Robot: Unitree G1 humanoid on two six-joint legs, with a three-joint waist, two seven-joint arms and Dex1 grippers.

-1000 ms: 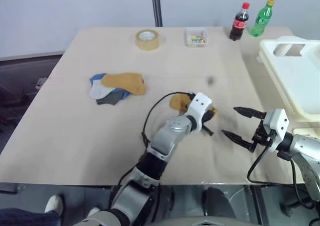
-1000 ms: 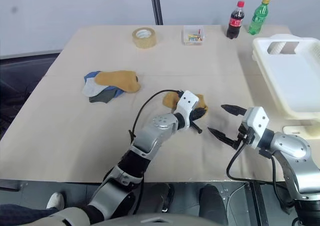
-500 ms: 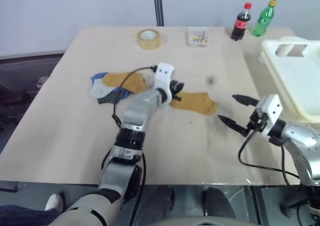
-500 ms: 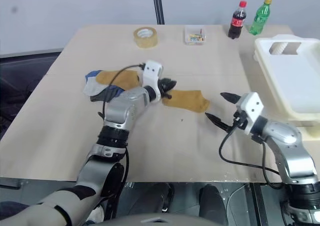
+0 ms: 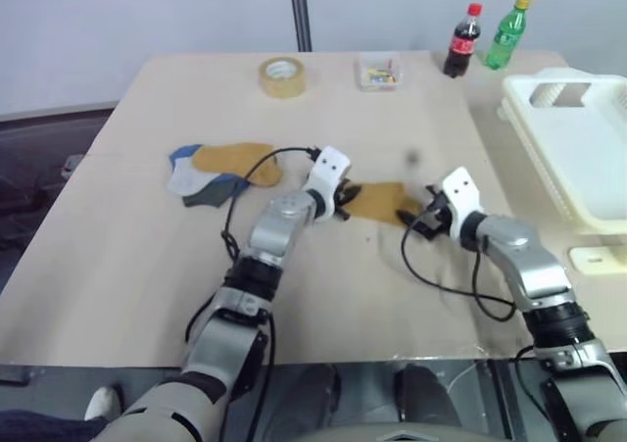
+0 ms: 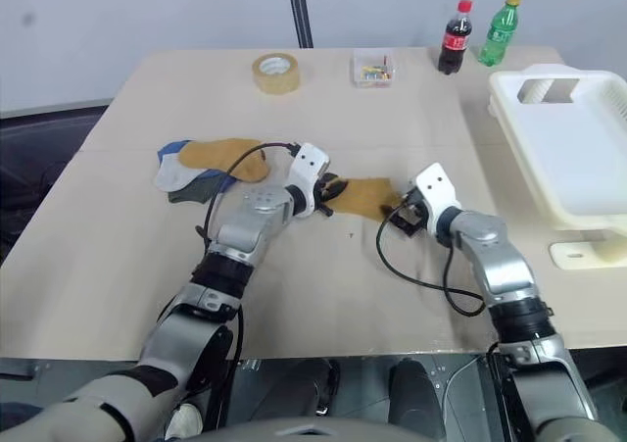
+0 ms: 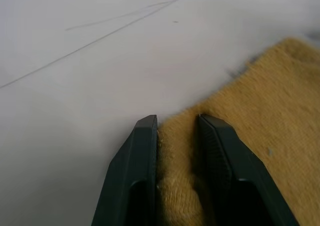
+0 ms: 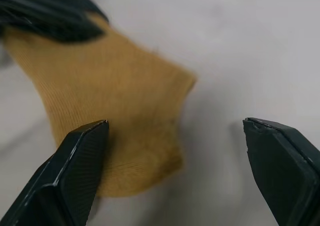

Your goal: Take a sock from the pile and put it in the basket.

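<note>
- The left gripper pinched one end of a flat mustard-yellow fabric sock lying on the beige counter.
- The right gripper gaped wide, empty, straddling the sock's other end.
- The large white slotted plastic basket sat well beyond the right gripper.

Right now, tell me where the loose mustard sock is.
The mustard sock lies flat mid-table, right of the sock pile, one end pinched by the left gripper, the open right gripper at its other end.

head views overlook table, wrist views close on sock
</note>
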